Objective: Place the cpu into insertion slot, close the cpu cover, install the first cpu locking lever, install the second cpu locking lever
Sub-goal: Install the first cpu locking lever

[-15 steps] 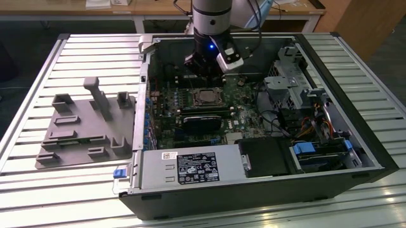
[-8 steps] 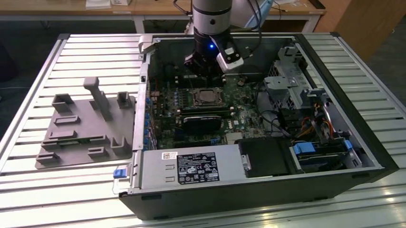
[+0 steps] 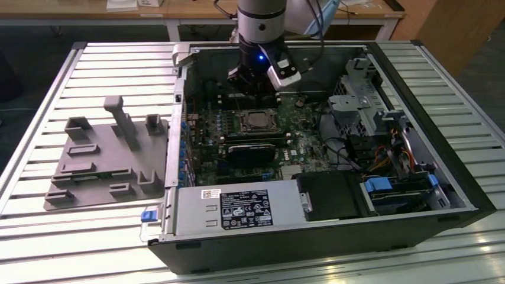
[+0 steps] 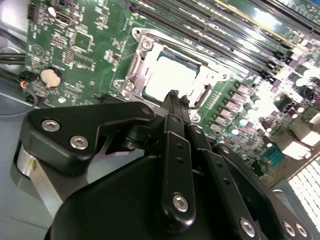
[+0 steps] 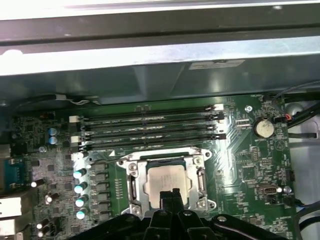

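Open computer case [image 3: 316, 236] lies on slatted surface [image 3: 47, 89]. Arm [image 3: 256, 23] reaches inside over green board [image 5: 240, 150]. Hand [image 5: 170, 195] empty, fingers pressed together, tip near edge of insertion slot [image 5: 125, 167]. Cpu cover [image 5: 195, 161] down flat; cpu [image 5: 167, 179] seated in its window.

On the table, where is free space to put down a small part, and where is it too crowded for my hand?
Free: the bare slats of the table around the gray fixture, at the exterior view's left of the computer case. Crowded: inside the case, where the tool hangs close to the cpu beside the memory slots.
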